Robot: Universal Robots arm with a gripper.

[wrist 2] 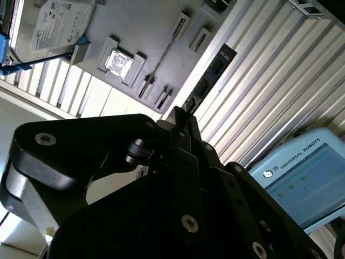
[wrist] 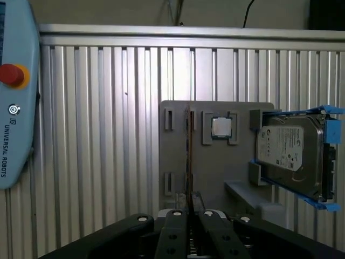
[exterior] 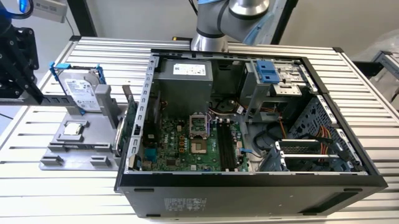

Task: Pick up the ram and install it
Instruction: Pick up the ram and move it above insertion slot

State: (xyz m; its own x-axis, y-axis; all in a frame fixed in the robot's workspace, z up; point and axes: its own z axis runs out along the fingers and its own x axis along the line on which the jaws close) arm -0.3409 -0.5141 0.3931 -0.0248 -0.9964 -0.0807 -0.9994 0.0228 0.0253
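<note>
Slotted aluminium table (exterior: 62, 196) bore an open computer case (exterior: 249, 186) in the exterior view; we saw the ram (exterior: 121, 133) held in the gripper above the grey tray (exterior: 74, 150) beside it. In the second wrist view the gripper (wrist 2: 183, 116) held the ram (wrist 2: 211, 75) between its tips. In the first wrist view we saw the ram (wrist: 189, 151) edge-on in the gripper (wrist: 192, 200).

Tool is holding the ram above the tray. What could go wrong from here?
1. The ram is held in the gripper above the gray tray. If the tool comes in slightly off line, it may tilt or knock the ram rather than seat it.
2. In the exterior view, one side of the tray sits close to the computer case wall, so the tool could clip that wall.
</note>
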